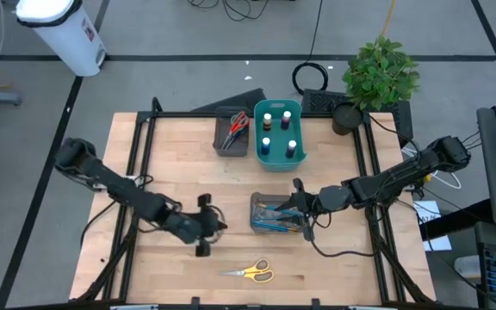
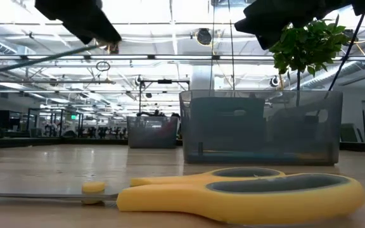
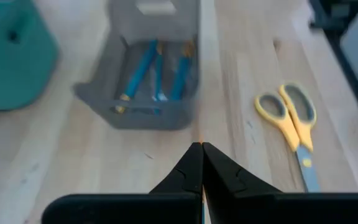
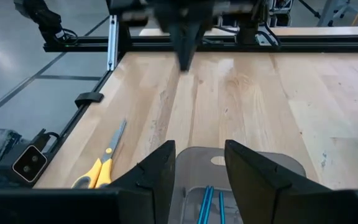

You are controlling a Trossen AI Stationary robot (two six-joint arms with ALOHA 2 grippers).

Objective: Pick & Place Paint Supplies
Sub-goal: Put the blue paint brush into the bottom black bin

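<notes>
A pale wooden worktop (image 1: 188, 164) lay under two dark arms. At its centre stood a dark grey plastic tray (image 1: 276, 214) holding thin blue-and-orange brushes (image 3: 143, 68). Towards twelve o'clock from it sat a teal plastic bin (image 1: 277, 132) with tiny paint bottles (image 1: 266, 120) standing inside, and just beside the bin, on its nine o'clock side, a second grey tray (image 1: 230, 134) held scissors with red and green handles (image 1: 238, 122). One pair of yellow-handled scissors (image 1: 253, 272) lay flat and alone on the worktop at six o'clock from the brush tray, blades pointing towards nine o'clock.

The left hand (image 1: 205, 224) hovered at nine o'clock of the brush tray, its fingers (image 3: 201, 168) pressed together, with a thin orange sliver, seemingly a brush tip, just showing between them; what it was could not be told for sure. The right hand (image 4: 196, 168) hung over the brush tray's three o'clock end, fingers spread partway and holding nothing.

Besides what the left hand held, the yellow scissors looked like the one item left to put away. To do that well, a hand should descend across the handles, pinch where both loops meet so the blades stay together, and lift straight up before carrying them to the scissors tray.
</notes>
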